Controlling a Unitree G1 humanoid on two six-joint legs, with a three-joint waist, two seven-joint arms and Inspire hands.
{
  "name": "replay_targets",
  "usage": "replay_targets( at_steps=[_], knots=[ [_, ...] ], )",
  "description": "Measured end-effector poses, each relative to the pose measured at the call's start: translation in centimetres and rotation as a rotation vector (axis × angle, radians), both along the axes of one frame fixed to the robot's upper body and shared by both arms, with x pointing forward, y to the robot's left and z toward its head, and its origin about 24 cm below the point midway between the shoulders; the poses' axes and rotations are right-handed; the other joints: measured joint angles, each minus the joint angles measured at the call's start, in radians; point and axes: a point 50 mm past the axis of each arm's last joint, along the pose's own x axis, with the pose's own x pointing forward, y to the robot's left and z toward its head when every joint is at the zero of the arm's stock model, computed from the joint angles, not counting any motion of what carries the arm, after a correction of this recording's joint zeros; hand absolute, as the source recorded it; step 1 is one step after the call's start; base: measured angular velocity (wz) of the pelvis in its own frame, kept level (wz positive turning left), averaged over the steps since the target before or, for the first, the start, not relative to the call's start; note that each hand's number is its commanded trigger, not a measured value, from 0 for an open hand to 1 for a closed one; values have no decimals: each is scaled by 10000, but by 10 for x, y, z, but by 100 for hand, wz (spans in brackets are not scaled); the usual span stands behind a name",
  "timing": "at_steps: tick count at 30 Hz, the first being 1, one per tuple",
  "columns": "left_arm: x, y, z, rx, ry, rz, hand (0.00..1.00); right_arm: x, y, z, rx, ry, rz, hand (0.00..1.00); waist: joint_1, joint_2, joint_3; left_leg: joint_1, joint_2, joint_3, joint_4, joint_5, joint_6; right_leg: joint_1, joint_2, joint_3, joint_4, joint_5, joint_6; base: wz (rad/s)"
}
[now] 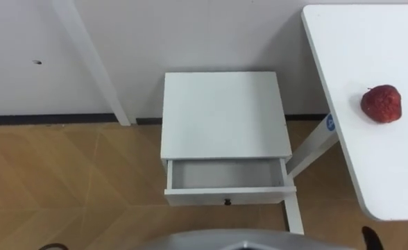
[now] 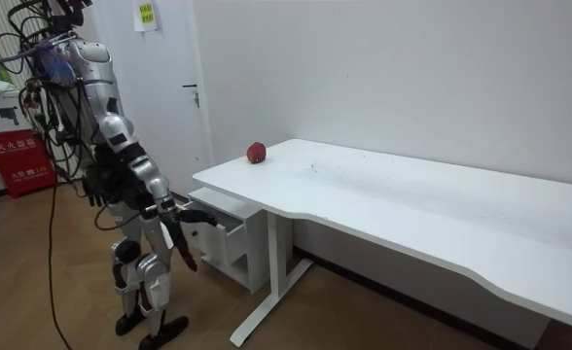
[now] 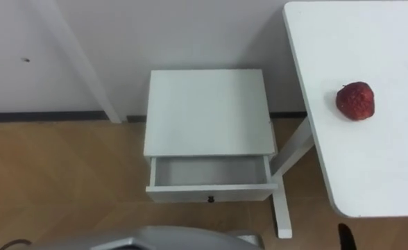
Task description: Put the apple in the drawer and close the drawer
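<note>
Wood floor [image 1: 65, 180] lies nearest, and on it stands the cabinet [image 1: 225, 114], its drawer [image 1: 225, 198] partway out and bare inside. My right hand [image 2: 184, 238] is moving beside the drawer, holding nothing; the left hand [image 2: 96, 185] I cannot tell. Further off, the apple [image 1: 381, 103] sits on the table [image 1: 370, 160] near its end. My worry: a clumsy reach could roll it off, or the narrow drawer gap could catch it. Behind is a plain wall [image 1: 190, 35].

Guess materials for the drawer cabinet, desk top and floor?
Drawer cabinet: likely painted or laminated board, matte white, flat panels with square edges. Desk top: probably white laminate, smooth, slight sheen, thin rounded edge. Floor: wood or wood-look laminate, tan planks with grain; cannot tell which.
</note>
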Motion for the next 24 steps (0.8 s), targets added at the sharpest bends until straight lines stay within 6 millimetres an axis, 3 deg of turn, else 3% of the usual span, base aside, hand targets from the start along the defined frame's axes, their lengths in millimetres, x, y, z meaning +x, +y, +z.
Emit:
replay_targets(
  at_steps=[5,16,22,24],
  knots=[
    [7,4,3,213,-393,-139,0,18,-13,9,-208,-345,-955,0,-8,-136,-4,-113,0,-7,32,2,2,-80,2,8,-7,2,3,-1],
    [20,14,10,548,-1222,-450,0,44,-55,49,-1557,-605,-2235,0,0,-175,25,-214,3,42,29,7,9,-184,1,5,2,3,7,0],
    [18,13,10,497,-1227,-446,0,60,-68,77,-2294,-652,-2520,0,54,-133,63,-291,3,130,-39,38,18,-345,6,145,18,11,23,-7],
    [16,13,10,495,-1192,-454,0,67,-76,94,-2990,-926,-2824,0,40,-125,69,-291,4,149,-61,40,18,-369,15,171,18,12,25,-5]
  ],
)
